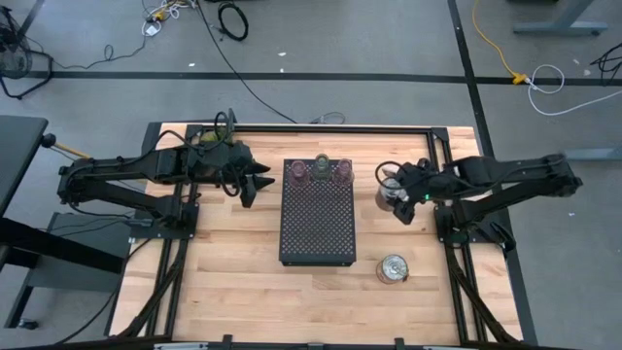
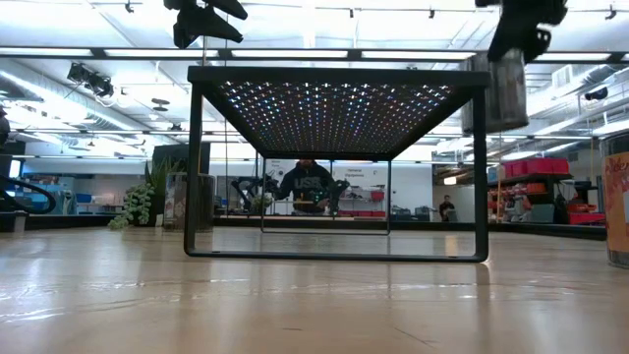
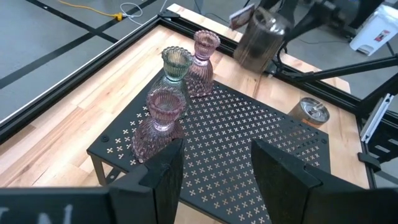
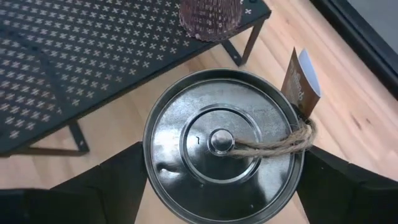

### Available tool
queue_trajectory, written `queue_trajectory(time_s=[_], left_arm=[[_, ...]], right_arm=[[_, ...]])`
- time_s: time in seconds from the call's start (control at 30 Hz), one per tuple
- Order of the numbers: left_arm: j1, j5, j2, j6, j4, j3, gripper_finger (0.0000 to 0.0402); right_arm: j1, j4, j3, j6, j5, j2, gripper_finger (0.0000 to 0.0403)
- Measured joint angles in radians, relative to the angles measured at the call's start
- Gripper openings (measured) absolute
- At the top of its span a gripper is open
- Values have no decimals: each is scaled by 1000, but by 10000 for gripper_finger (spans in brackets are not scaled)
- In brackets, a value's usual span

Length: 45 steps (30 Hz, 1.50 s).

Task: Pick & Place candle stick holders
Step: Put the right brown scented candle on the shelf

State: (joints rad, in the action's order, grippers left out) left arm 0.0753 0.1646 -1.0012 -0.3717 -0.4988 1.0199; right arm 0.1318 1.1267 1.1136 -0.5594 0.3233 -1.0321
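Note:
Three small holders stand at the far edge of the black perforated tray [image 1: 316, 233]: a pinkish one [image 1: 299, 173], a pale green one [image 1: 321, 163] and a second pinkish one [image 1: 342, 173]. My right gripper [image 1: 394, 197] is just right of the tray, shut on a silvery lidded holder [image 4: 221, 146] with twine and a paper tag. Another silvery holder [image 1: 393, 269] stands on the table near the tray's near right corner. My left gripper [image 3: 217, 177] is open and empty, left of the tray's far left corner, above the table. My right gripper pinches the silvery holder by its round wall [image 4: 152, 171] between its two fingers, one on each side, just below the lid. The fingers point down from above. The holder hangs upright and lifted clear of the table [image 2: 506, 93].
The tray stands on thin legs [image 2: 193, 167] in the middle of the wooden table [image 1: 224, 282]. Black frame rails [image 1: 292, 126] run along the table's edges. Bare wood lies near and left of the tray.

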Motion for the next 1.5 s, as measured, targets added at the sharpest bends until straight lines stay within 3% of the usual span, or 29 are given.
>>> queue_trajectory(time_s=[0.33, 0.8, 1.23, 1.5], left_arm=[[0, 15, 0, -1, 0, 0, 190], [0, 26, 0, -10, 0, 0, 190], [0, 26, 0, -11, 1, 0, 190], [0, 26, 0, -18, 1, 0, 190]], right_arm=[[118, 9, 153, -63, -38, -2, 331], [321, -208, 164, -140, -54, -97, 332], [341, -485, 164, -67, -70, -277, 332], [303, -565, 164, -41, -66, -342, 332]])
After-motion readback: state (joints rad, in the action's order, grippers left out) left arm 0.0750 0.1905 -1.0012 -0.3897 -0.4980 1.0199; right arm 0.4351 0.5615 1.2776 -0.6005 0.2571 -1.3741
